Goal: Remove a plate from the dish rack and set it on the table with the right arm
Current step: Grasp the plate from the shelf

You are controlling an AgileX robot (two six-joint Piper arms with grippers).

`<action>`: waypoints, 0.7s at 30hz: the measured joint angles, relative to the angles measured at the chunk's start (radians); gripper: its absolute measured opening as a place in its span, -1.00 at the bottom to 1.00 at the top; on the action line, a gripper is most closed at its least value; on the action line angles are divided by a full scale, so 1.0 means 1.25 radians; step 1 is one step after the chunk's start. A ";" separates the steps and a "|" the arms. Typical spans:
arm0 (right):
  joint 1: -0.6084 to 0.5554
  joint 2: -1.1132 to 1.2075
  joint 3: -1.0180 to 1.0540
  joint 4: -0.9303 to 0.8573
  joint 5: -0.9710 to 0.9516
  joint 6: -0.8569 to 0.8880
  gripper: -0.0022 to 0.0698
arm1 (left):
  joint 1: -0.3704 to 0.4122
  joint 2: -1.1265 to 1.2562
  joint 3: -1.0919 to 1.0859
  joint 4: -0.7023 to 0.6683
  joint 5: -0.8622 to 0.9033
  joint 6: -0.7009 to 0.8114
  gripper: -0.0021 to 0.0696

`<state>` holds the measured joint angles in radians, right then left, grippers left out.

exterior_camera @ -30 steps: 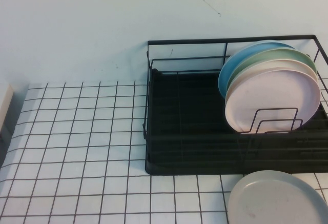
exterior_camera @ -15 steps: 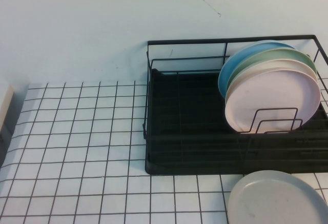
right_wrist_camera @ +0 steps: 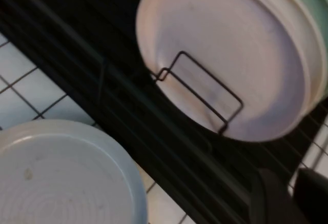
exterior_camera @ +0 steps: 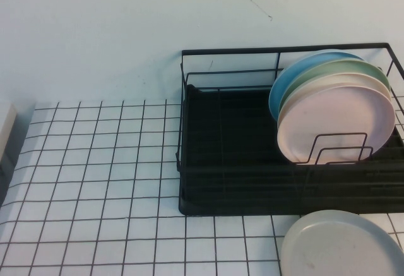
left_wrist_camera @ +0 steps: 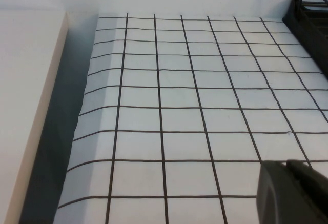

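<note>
1. The pink plate is standing on edge at the right end of the dish rack, leaning back against a cream plate, a mint-green plate and a blue plate stacked close behind it. An upright wire loop is crossing its lower front face.

2. The right gripper is showing only as dark finger parts at the edge of its wrist view, hovering near the rack's front and looking at the pink plate. It is holding nothing; how far apart its fingers are cannot be told. It is out of the high view.

3. The left gripper is sitting over bare table, well apart from the rack, with only a dark corner showing. Whether it is open cannot be told, and nothing is in it.

4. Risk: the plates are lying so close that fingers closing on the pink rim are likely to be catching the cream plate too, dragging both out.

5. Risk: the wire loop is standing in front of the plate, so pulling forward rather than lifting upward may be snagging the rim and tipping or shifting the rack.

6. Risk: a grey plate is already lying flat on the table just in front of the rack, so setting the pink one straight down may be landing it on that plate.

7. Risk: the matte rim is shallow, so a thin pinch may be slipping as the plate tilts.
</note>
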<state>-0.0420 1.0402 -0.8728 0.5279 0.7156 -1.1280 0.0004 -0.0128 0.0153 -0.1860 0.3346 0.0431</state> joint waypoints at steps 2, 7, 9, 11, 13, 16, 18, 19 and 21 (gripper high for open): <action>0.000 0.088 -0.016 0.064 -0.002 -0.112 -0.48 | 0.000 0.000 0.000 0.000 0.000 0.000 -0.95; 0.000 0.228 -0.063 0.111 -0.021 -0.242 0.10 | 0.000 0.000 0.000 0.000 0.000 0.000 -0.95; 0.000 0.257 -0.079 0.118 -0.044 -0.278 0.18 | 0.000 0.000 0.000 0.000 0.000 0.000 -0.95; 0.000 0.284 -0.095 0.132 -0.066 -0.325 0.21 | 0.000 0.000 0.000 0.000 0.000 0.000 -0.95; 0.000 0.308 -0.110 0.149 -0.080 -0.375 0.21 | 0.000 0.000 0.000 0.000 0.000 0.000 -0.95; 0.000 0.353 -0.135 0.184 -0.093 -0.443 0.21 | 0.000 0.000 0.000 0.000 0.000 0.000 -0.95; 0.000 0.380 -0.148 0.213 -0.102 -0.487 0.21 | 0.000 0.000 0.000 0.000 0.000 0.000 -0.95; 0.000 0.395 -0.156 0.230 -0.106 -0.511 0.21 | 0.000 0.000 0.000 0.000 0.000 -0.001 -0.95; 0.000 0.422 -0.168 0.277 -0.113 -0.553 0.21 | 0.000 0.000 0.000 0.000 0.000 -0.003 -0.95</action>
<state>-0.0420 1.5673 -1.0832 0.8744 0.5749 -1.8195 0.0004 -0.0128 0.0153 -0.1860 0.3346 0.0391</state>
